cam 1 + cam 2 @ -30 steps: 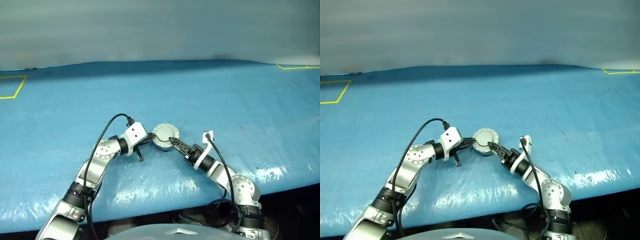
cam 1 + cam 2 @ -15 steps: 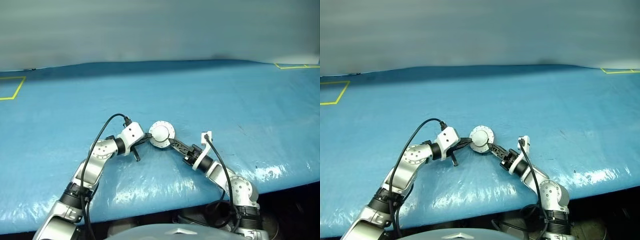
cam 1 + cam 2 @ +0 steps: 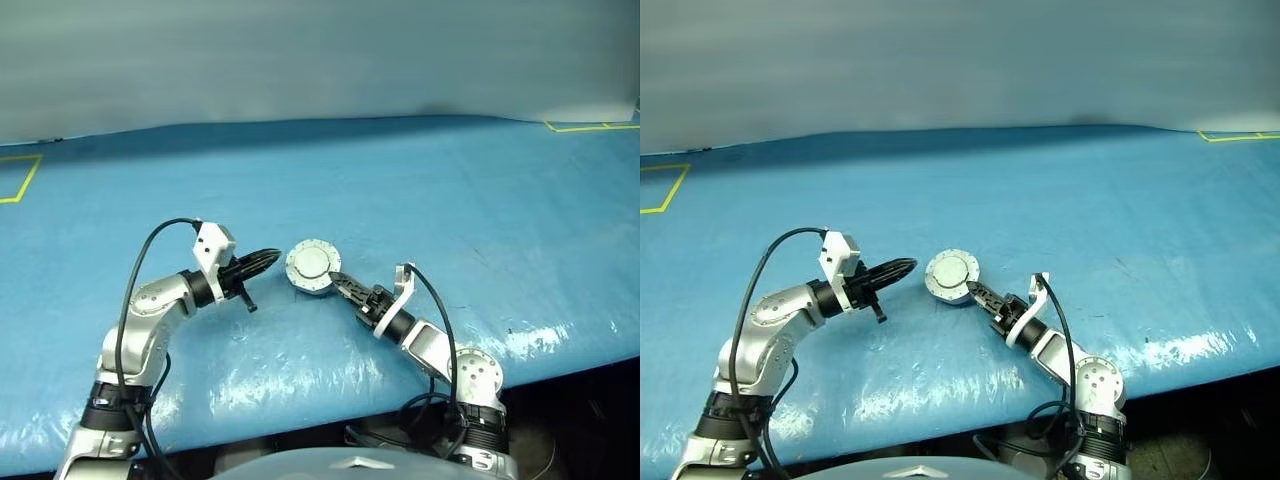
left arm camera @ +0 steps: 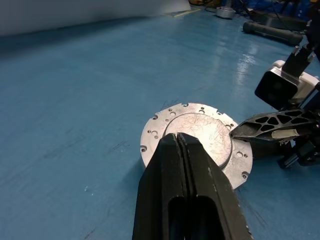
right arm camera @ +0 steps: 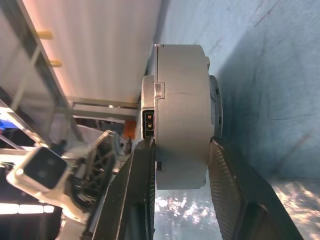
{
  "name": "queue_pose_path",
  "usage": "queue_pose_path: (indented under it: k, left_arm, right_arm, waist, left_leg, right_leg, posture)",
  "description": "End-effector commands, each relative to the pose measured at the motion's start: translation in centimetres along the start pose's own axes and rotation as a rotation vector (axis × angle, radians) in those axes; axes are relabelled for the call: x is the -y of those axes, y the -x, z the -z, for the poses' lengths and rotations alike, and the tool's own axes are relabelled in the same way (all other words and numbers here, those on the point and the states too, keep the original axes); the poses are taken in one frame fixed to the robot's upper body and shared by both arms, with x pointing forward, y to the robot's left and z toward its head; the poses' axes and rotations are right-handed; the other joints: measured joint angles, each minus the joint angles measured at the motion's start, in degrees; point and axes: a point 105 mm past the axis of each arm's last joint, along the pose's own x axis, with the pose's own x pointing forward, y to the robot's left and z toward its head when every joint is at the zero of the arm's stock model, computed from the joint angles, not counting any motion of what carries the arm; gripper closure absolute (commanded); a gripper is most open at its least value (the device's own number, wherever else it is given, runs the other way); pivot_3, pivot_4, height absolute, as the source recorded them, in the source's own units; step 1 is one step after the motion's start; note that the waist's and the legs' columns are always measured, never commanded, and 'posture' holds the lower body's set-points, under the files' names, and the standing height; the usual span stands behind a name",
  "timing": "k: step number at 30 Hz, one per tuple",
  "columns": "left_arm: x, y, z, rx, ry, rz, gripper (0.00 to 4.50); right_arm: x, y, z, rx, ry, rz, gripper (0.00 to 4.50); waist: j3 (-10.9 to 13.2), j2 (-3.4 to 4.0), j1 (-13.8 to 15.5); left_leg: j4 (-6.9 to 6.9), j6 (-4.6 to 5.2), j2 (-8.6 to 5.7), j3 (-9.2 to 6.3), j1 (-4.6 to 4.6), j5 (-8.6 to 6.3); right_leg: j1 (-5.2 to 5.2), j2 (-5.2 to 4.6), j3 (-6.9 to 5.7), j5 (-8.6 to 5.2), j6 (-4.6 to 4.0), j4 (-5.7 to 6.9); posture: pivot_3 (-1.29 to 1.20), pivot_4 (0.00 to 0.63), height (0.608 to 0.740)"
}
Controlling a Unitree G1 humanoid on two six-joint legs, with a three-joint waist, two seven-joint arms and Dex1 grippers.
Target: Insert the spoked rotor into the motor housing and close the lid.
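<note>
Since a second ago the left hand (image 3: 268, 258) has drawn away to the left of the motor housing (image 3: 313, 268), which it was touching then, and now stands just beside it with a strip of blue between; the housing itself has shifted slightly left with the right hand (image 3: 336, 281).

From the left eye, the housing sits closed near the front middle of the blue tabletop (image 3: 420, 190), its lid (image 3: 313, 263) shut with the plain face and raised centre circle showing. The right hand reaches in from the near right and meets the housing's near-right edge.

From the right eye, the same layout holds: left hand (image 3: 906, 267) apart from the housing (image 3: 951, 277) on its left, right hand (image 3: 975, 291) at its near-right rim.

Through the left wrist camera, the left hand's two black fingers (image 4: 172, 170) lie pressed together, pointing at the lid (image 4: 197, 132), with the right hand's finger at the lid's edge.

Through the right wrist camera, the right hand's fingers (image 5: 227, 185) pinch the housing (image 5: 181, 115) across its thickness, one finger on each flat face.
</note>
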Motion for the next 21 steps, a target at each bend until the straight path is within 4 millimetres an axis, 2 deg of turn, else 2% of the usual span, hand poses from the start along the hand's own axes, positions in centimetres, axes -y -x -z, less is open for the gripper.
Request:
queue_pose_path:
  k: [1,8,13,16,21]
  left_arm:
    - [0.7,0.9,-1.1,0.117,0.135,0.001,4.12]
    - [0.7,2.6,-0.6,0.278,0.417,-0.035,1.91]
    - [1.6,2.0,-0.3,0.320,0.514,-0.013,0.17]
    - [2.4,1.4,-1.1,0.389,0.553,0.036,0.06]
    - [3.8,0.3,-2.0,0.427,0.581,0.122,0.06]
  right_arm:
    - [-4.5,-1.0,-0.4,0.001,0.016,-0.195,3.36]
    - [-7.5,-1.5,0.4,-0.051,0.040,-0.304,3.36]
    - [-9.2,-1.8,0.9,-0.113,0.080,-0.357,3.36]
    - [-9.8,-1.9,1.3,-0.148,0.102,-0.373,3.36]
    - [-9.3,-1.8,1.5,-0.168,0.103,-0.344,3.36]
  waist:
    - [0.01,0.00,-0.01]
    - [0.03,-0.03,-0.02]
    - [0.03,-0.04,0.05]
    - [0.05,-0.09,0.09]
    - [0.05,-0.09,0.03]
  left_leg:
    - [0.00,0.00,0.00,0.05,-0.08,0.00]
    - [0.00,0.02,-0.04,0.09,-0.14,-0.01]
    - [0.02,0.02,-0.09,0.09,-0.12,-0.01]
    - [0.02,0.02,-0.12,0.09,-0.13,-0.01]
    - [0.02,0.02,-0.12,0.11,-0.12,-0.01]
  right_leg:
    - [-0.10,-0.01,0.07,0.03,0.04,0.00]
    - [-0.18,0.01,0.08,0.01,0.04,0.00]
    - [-0.17,0.02,0.09,0.01,0.03,0.05]
    - [-0.16,0.01,0.09,0.01,0.03,0.03]
    - [-0.17,0.05,0.11,0.01,0.02,0.04]
  posture:
    - [0.00,0.150,0.740]
    - [0.00,0.150,0.740]
    - [0.00,0.150,0.740]
    - [0.00,0.150,0.740]
    - [0.00,0.150,0.740]
